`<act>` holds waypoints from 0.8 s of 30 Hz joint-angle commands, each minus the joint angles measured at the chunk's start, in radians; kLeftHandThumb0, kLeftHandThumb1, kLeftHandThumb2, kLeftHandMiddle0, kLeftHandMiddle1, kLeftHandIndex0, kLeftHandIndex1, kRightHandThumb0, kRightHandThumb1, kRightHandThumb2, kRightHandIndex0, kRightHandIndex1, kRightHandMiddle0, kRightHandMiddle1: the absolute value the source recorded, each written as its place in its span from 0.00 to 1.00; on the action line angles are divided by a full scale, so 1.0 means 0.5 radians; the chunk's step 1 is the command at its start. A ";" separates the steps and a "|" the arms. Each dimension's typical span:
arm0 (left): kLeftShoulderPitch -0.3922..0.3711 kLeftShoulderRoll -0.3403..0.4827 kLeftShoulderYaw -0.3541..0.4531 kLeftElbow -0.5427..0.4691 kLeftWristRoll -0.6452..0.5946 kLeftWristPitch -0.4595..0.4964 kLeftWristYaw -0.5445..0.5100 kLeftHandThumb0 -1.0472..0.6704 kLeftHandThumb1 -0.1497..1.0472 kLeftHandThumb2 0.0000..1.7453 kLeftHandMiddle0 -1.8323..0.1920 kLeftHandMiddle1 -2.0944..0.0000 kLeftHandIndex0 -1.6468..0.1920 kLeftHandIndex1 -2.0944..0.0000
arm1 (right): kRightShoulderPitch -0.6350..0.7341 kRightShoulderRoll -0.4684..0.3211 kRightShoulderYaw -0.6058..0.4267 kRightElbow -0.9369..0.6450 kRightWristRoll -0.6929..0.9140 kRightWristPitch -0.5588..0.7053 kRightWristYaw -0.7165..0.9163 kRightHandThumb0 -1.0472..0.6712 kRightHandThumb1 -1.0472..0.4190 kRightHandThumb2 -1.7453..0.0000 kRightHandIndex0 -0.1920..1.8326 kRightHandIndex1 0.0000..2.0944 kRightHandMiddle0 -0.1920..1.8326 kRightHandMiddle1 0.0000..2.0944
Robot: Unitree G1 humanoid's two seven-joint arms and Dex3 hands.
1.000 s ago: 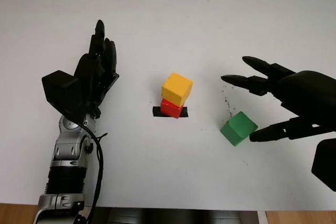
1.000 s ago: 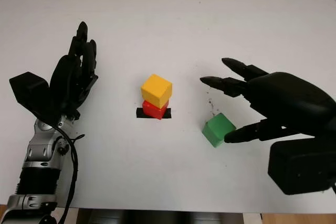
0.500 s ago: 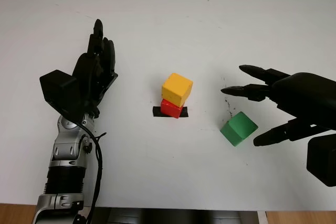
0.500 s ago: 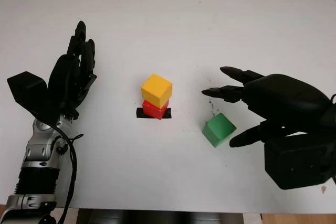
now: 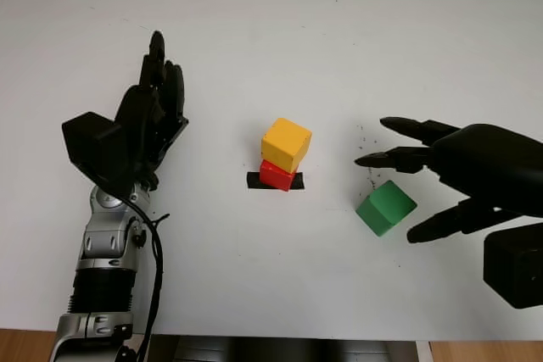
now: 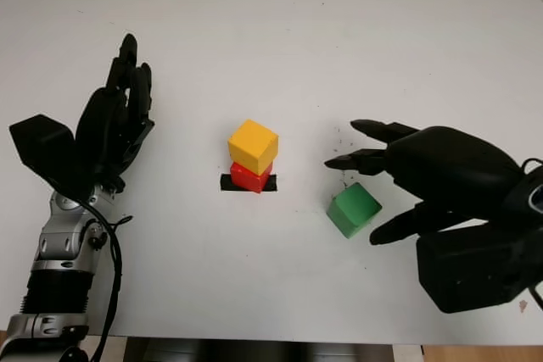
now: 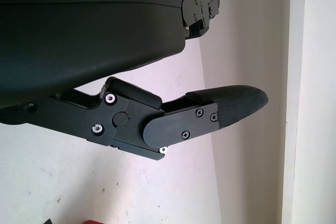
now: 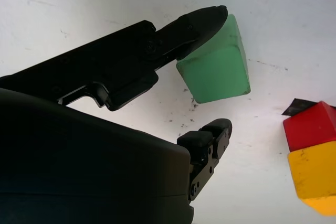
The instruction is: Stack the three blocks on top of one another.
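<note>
Two of three blocks are stacked: the yellow block [image 5: 286,143] sits on the red block [image 5: 277,175], skewed a little on it, and the red one stands on a short strip of black tape [image 5: 255,181] near the middle of the white table [image 5: 280,31]. The green block [image 5: 386,207] lies on the table by itself, to the right of the pair and slightly nearer the robot, well apart from them. The right hand [image 5: 424,188] is open around the green block, holding nothing yet: two fingers reach over its far side and the thumb lies along its near right side. In the right wrist view one fingertip [image 8: 210,17] looks to be touching or just beside an upper corner of the block while the other finger stands off it, so I judge no grip is made. The left hand [image 5: 153,116] is parked to the left of the stack, open, fingers pointing away from the robot, well apart from every block. Remaining, as I read it: close on the green block, lift, carry it left over the yellow one, set it down square. The skewed yellow block may make that last placement touchy.
</note>
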 commanded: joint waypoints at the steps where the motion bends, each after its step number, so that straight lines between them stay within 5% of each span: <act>1: -0.032 0.023 0.007 -0.015 -0.002 0.010 -0.008 0.16 1.00 0.38 1.00 0.98 1.00 0.98 | 0.029 0.006 0.020 0.017 -0.009 -0.040 -0.025 0.25 0.12 0.97 0.15 0.05 0.34 0.11; 9: -0.033 0.025 0.012 -0.014 -0.004 0.013 -0.013 0.16 1.00 0.38 0.99 0.97 0.99 0.98 | 0.028 0.002 0.056 0.090 -0.040 -0.155 -0.082 0.27 0.11 0.97 0.16 0.04 0.35 0.16; 15: -0.034 0.033 0.012 -0.013 0.001 0.016 -0.015 0.16 1.00 0.38 1.00 0.97 0.99 0.98 | 0.024 0.020 0.066 0.159 -0.054 -0.269 -0.168 0.27 0.09 0.97 0.19 0.03 0.29 0.36; 24: -0.034 0.038 0.000 -0.008 0.016 0.013 -0.010 0.16 1.00 0.38 0.99 0.97 1.00 0.98 | 0.004 0.033 0.068 0.247 -0.103 -0.427 -0.328 0.34 0.11 0.97 0.25 0.05 0.37 0.47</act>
